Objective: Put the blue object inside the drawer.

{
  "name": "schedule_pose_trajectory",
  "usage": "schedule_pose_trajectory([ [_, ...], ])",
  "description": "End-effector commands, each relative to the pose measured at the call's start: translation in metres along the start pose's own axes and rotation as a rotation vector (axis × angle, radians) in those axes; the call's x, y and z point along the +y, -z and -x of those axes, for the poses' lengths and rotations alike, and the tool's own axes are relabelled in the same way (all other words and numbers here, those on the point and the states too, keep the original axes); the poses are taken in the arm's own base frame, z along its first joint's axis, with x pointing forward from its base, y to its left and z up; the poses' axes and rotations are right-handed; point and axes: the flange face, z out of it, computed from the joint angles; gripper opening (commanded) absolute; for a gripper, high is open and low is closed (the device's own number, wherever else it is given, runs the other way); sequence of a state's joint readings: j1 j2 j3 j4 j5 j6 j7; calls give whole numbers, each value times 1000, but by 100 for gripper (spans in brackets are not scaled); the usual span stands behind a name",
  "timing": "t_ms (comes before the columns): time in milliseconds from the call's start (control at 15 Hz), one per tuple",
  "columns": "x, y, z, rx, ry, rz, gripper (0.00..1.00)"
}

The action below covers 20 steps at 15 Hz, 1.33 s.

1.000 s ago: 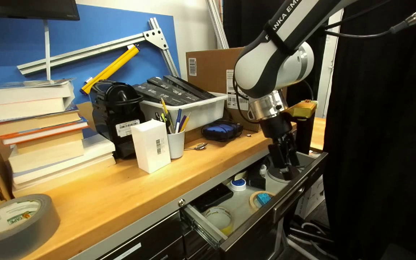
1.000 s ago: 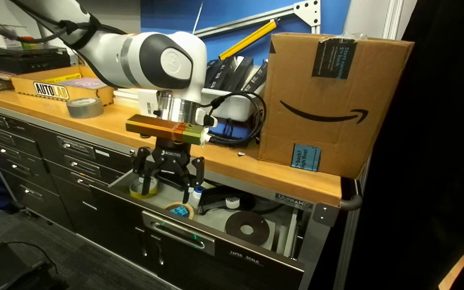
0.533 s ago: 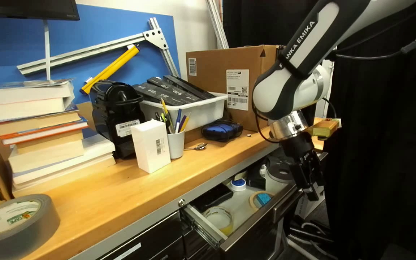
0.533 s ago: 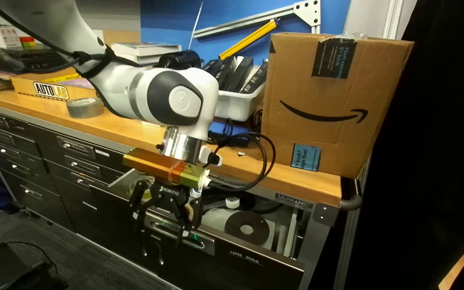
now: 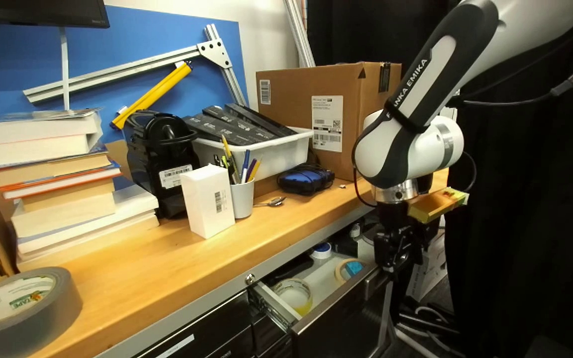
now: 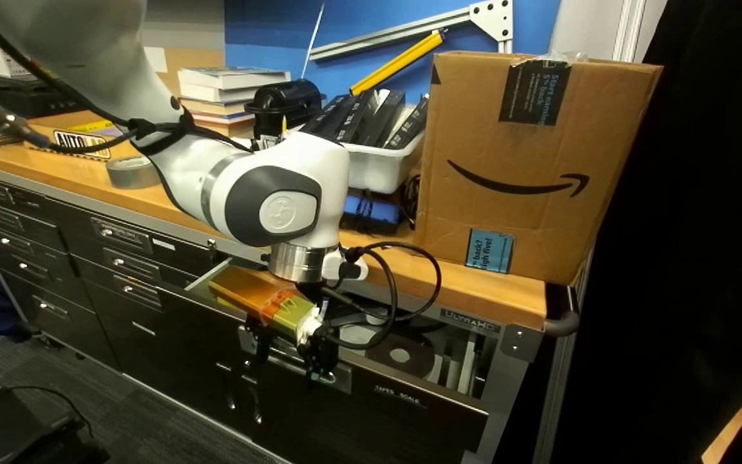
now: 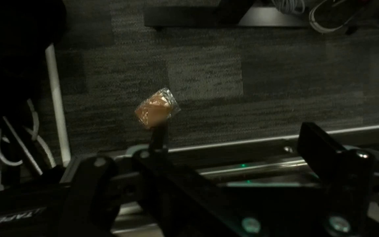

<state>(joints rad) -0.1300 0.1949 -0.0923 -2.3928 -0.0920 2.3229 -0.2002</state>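
The small light-blue object lies inside the open drawer, on a tan tape roll, in an exterior view. It is hidden behind my arm in an exterior view and out of view in the wrist view. My gripper is outside the drawer, at its dark front; it shows there too in an exterior view. In the wrist view the fingers of the gripper are wide apart with nothing held. The drawer's metal handle shows between and behind them. Contact with the drawer front is unclear.
The drawer also holds a clear tape roll, a blue-and-white round cap and a dark roll. On the worktop stand a white box, a pen cup, a cardboard box and books.
My gripper has moved out from over the drawer and down to its front. The drawer has slid slightly inward, carrying the blue object and rolls with it. The gripper stays open.
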Motion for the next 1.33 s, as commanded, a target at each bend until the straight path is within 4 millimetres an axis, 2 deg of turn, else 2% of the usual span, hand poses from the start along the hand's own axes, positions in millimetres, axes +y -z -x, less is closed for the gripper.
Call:
schedule_pose_trajectory([
  [0,-7,21,-11,170,-93,24,100],
  [333,-27,43,-41,396,-156,101,100],
  [600,-43,60,-52,567,-203,146,100],
  [667,-43,66,-50,605,-222,153,100],
  [800,-46,80,-27,637,-282,130,100],
  [867,-64,74,-5,542,-131,110,100],
  [1000,-87,87,14,496,-37,110,100],
  [1067,-102,94,17,478,6,88,100],
  [1200,-117,113,14,433,50,2,100],
  [1267,-111,93,4,442,-5,44,100],
])
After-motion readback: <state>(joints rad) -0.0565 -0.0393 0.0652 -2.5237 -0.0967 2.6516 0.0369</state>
